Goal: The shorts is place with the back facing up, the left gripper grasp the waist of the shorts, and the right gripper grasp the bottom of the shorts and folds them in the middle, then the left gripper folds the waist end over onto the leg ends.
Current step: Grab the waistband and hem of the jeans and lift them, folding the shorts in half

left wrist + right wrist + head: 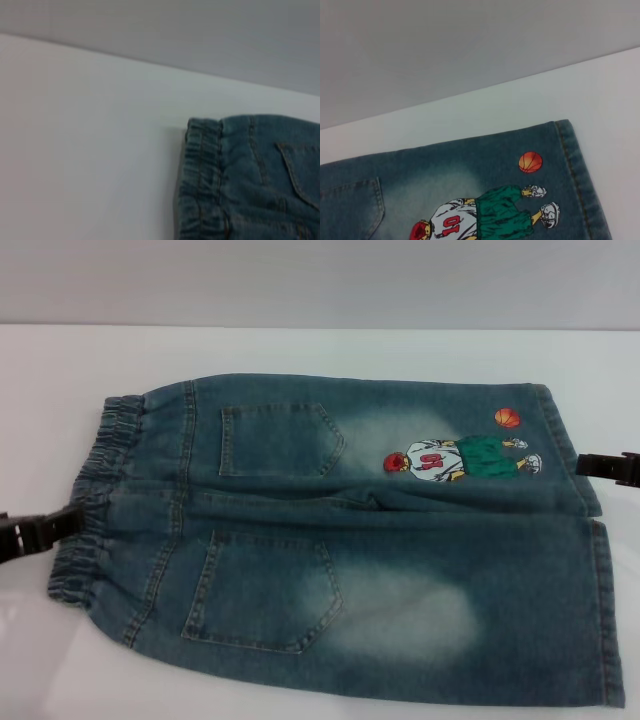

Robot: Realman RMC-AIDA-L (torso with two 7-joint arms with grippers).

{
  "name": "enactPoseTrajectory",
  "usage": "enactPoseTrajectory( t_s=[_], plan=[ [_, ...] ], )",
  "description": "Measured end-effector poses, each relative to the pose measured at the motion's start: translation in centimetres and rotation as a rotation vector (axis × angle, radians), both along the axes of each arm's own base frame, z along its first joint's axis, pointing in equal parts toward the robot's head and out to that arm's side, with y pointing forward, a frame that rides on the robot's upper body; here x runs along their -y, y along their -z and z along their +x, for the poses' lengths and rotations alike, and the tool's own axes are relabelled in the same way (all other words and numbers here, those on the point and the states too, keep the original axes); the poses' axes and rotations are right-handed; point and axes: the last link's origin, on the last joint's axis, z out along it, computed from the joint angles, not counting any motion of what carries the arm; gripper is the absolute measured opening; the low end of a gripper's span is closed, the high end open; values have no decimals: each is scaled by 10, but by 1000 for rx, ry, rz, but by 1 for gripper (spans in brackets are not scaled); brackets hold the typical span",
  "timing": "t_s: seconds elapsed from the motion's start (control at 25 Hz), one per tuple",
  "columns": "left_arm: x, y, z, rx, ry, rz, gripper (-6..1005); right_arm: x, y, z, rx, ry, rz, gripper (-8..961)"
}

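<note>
Overhead, from the head view, the shorts (350, 540) lie flat on the white counter (300, 350), back side up, two patch pockets showing. The waist of the shorts (95, 490) points toward the counter's left edge; the leg ends (590, 570) point toward its right edge. An embroidered basketball player (460, 460) with an orange ball (508, 418) sits on the far leg. The left hand (45, 528) is above the waistband's middle; whether it is clenched cannot be told. The right hand (610, 467) sits at the far leg's hem; its grip cannot be told either.

Next, the left wrist view shows the ruffled waistband's far corner (202, 175) lying on bare counter.

Last, the right wrist view shows the embroidered figure (485, 215), the ball and the stitched far-leg hem (577, 170).
</note>
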Motion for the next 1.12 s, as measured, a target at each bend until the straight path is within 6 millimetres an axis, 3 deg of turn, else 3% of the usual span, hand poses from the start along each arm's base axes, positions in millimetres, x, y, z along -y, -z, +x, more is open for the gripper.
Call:
enactPoseTrajectory(
  t_s=[0.28, 0.56, 1.12],
  plan=[
    [10, 14, -9, 18, -45, -49, 855, -4, 2, -4, 9, -26, 4, 515],
    [8, 28, -22, 16, -87, -69, 855, -8, 4, -7, 23, -55, -1, 515],
    [3, 33, -26, 4, -89, -78, 854, -11, 7, -9, 30, -79, -12, 514]
  ],
)
